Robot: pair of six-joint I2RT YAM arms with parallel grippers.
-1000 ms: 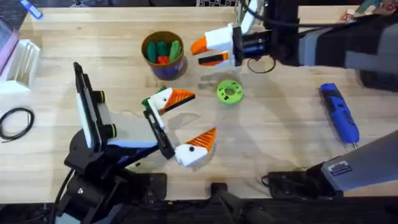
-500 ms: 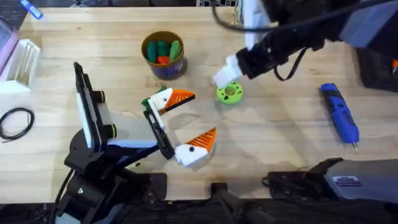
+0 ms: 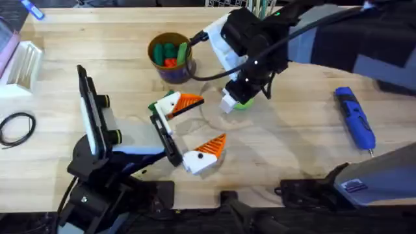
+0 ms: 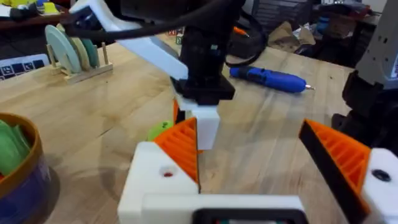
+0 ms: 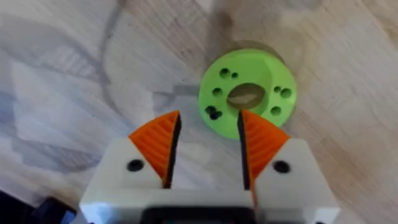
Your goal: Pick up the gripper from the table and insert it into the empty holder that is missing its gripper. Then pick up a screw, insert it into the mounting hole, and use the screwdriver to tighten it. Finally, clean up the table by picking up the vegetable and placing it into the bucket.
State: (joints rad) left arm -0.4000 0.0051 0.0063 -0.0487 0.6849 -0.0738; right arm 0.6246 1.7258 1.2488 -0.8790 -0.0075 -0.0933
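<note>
Bucket already holding green pieces. Right gripper parted, empty, just above green disc. Left gripper wide open, idle. Screwdriver untouched; screw step likely pending.

A bright green disc, orange ribbed fingers, a blue screwdriver.

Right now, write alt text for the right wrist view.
The right gripper, open, its two orange ribbed fingers a little apart, hangs over a bright green disc with holes lying on the wooden table.
</note>
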